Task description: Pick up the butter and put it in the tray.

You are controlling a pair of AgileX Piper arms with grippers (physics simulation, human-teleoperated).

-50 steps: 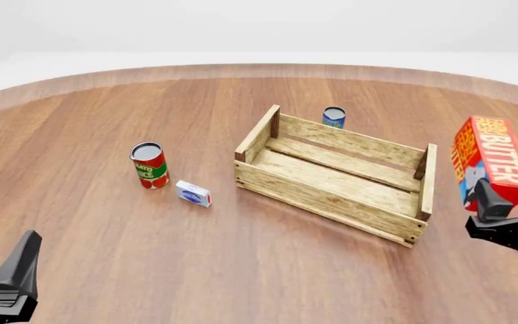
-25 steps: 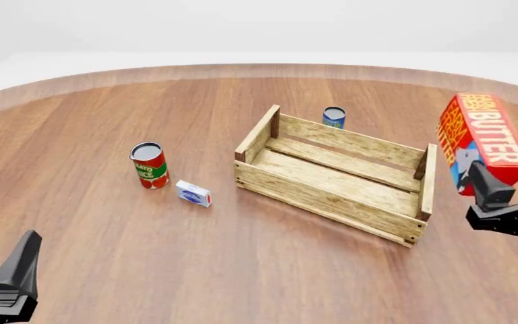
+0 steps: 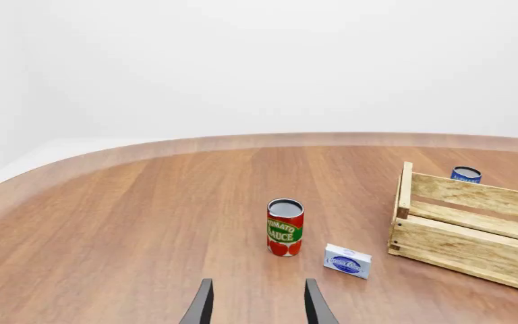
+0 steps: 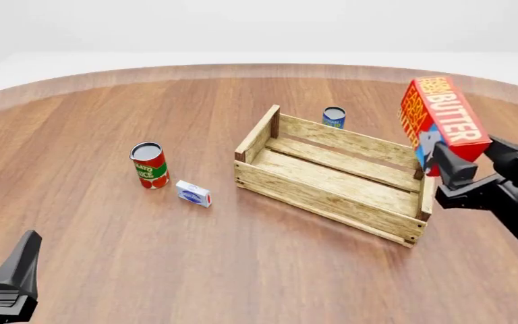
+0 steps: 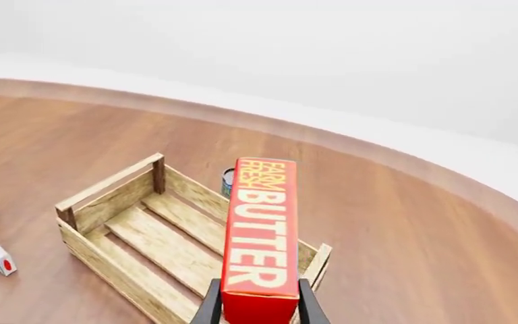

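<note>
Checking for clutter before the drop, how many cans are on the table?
2. A red-and-green can stands left of the tray, beside a small white box. A blue can stands just behind the tray's far wall. None appear hidden.

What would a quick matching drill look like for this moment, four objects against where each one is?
Objects:
1. butter carton
2. tomato sauce can
3. small white-and-blue box
4. blue can

Places:
A. on the table behind the wooden crate
B. lying on the table between the red-and-green can and the crate
C. held in the right gripper at the crate's right end
D. standing upright left of the crate

Pairs: 1-C, 2-D, 3-B, 4-A
</note>
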